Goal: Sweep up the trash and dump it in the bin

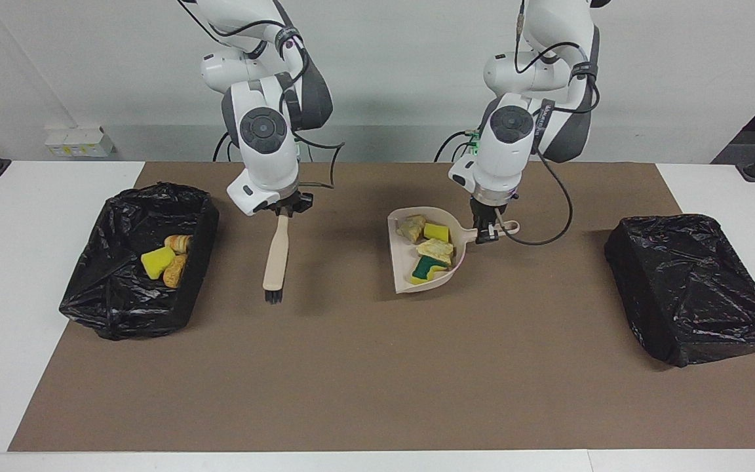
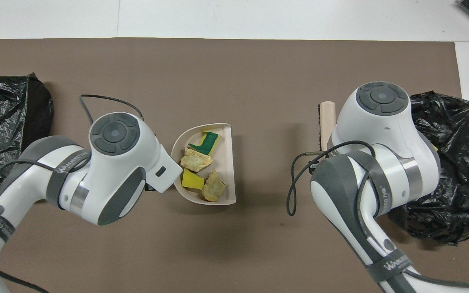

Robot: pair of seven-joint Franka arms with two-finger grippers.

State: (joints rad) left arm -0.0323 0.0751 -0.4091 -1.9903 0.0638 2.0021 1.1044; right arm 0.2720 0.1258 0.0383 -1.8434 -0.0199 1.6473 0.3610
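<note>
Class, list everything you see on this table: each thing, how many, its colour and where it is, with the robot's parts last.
Mat: one, brown, covering the table.
Bins: two, black-lined; one at the right arm's end, one at the left arm's end.
Scraps in the bin: three, yellow and orange-brown.
Scraps in the dustpan: four, yellow, tan, green-backed.
Dustpan: one, beige, mid-table.
Brush: one, beige, hanging bristles-down.
Left gripper: shut on the dustpan handle.
Right gripper: shut on the brush handle.

Four scraps (image 1: 431, 252) in the dustpan (image 1: 404, 280); three scraps (image 1: 166, 259) in one bin (image 1: 122, 308).
</note>
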